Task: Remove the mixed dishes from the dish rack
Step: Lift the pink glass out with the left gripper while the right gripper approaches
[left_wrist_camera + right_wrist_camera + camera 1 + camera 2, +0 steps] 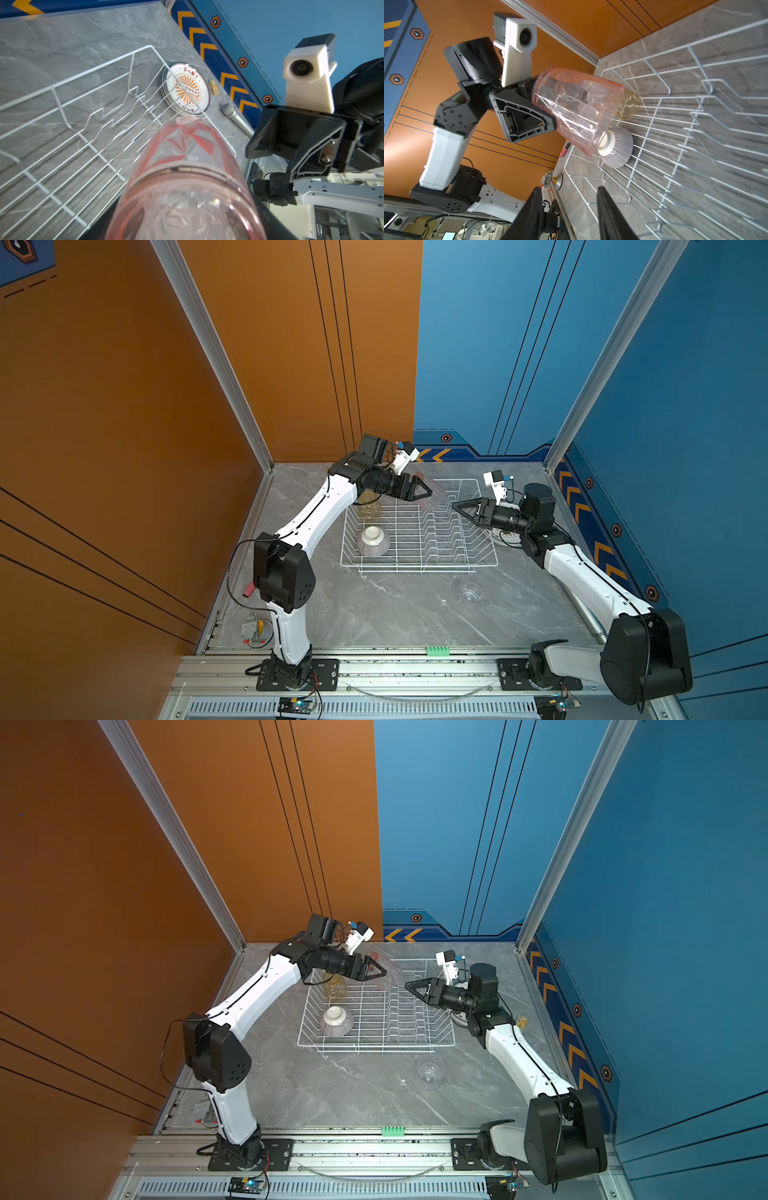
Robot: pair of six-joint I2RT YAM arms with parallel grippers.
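The pink tumbler [577,112] is out of the dish rack [415,539]. It is carried on its side above the rack's far end by the left end effector [566,110], whose fingers pinch it, one of them showing dark through the glass. Inside the rack, the yellow tumbler [370,510] stands at the far left corner. The striped bowl [374,541] sits upside down in the left half, foot ring up. Outside the rack, a stack of plates [187,89] lies flat on the worktop [374,614] just beside the rack's right side, and the clear tumbler [471,593] rests on the worktop near the rack's front right corner. The right end effector [457,506] hovers over the rack's right half, pointing toward the pink tumbler, its fingers spread and empty. A silver microphone [234,116] lies past the plates, farther from the rack.
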